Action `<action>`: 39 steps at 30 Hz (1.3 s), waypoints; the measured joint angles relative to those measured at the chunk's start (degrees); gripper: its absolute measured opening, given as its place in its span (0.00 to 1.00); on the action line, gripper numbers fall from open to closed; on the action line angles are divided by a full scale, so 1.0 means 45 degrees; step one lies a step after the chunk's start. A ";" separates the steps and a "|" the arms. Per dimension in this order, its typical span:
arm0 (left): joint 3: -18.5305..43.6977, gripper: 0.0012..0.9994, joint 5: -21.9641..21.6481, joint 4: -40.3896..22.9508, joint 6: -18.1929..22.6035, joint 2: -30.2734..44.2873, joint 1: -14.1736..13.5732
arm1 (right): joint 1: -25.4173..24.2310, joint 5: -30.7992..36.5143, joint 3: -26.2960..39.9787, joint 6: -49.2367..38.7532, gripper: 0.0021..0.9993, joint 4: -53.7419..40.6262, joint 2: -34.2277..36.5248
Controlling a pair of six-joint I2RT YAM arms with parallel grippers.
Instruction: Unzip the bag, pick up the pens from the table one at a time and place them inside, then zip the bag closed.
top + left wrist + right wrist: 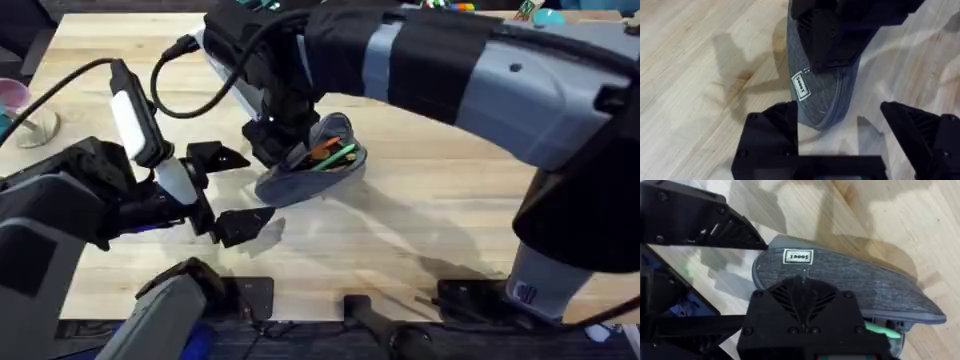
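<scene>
**Pens bagged, zipper left to close**

Right pincer (285,150) down on the pouch (300,180) near its left end, fingers clamped shut. Left pincer (225,190) spread wide, empty, just beside that same end of the pouch. Lying mid-desk (420,240), mouth gaping, dark lining showing. Inside: two pens, one light-green pen (338,156), one orange pen (325,150). One pouch, with a white label (801,85). By the look of it, unzipping and loading done; zipping closed remaining.
</scene>
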 joint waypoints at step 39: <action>0.0000 1.00 0.0000 0.0000 -0.0003 0.0000 0.0000 | -0.0996 0.0576 0.1106 -0.0008 0.03 -0.0354 -0.0607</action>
